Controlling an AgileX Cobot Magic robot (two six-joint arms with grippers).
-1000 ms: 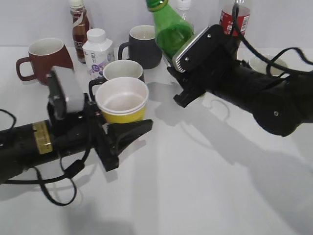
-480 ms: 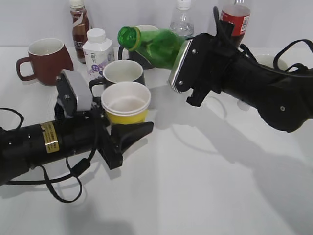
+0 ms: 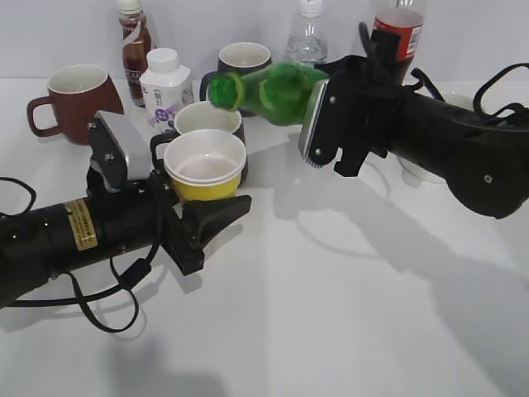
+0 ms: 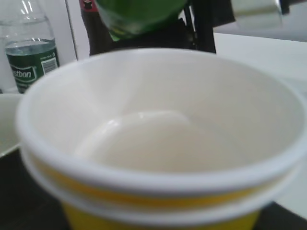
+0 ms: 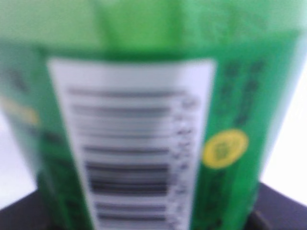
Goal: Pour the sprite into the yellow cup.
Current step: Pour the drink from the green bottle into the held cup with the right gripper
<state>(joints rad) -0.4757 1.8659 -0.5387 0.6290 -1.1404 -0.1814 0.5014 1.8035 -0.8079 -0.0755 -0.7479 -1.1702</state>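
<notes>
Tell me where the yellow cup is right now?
In the exterior view, the yellow cup sits left of centre, held up by the left claw, right in front of a dark mug, with the tipped green Sprite bottle up to its right.

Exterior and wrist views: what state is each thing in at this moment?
Sprite bottle: capped, tipped sideways, mouth toward the cups, held by right gripper.
Yellow cup: upright, looks empty, held by left gripper.
Dark mug: upright, behind the yellow cup.
Red mug: upright.
White bottle: capped, standing.
Water bottle: capped, standing.
</notes>
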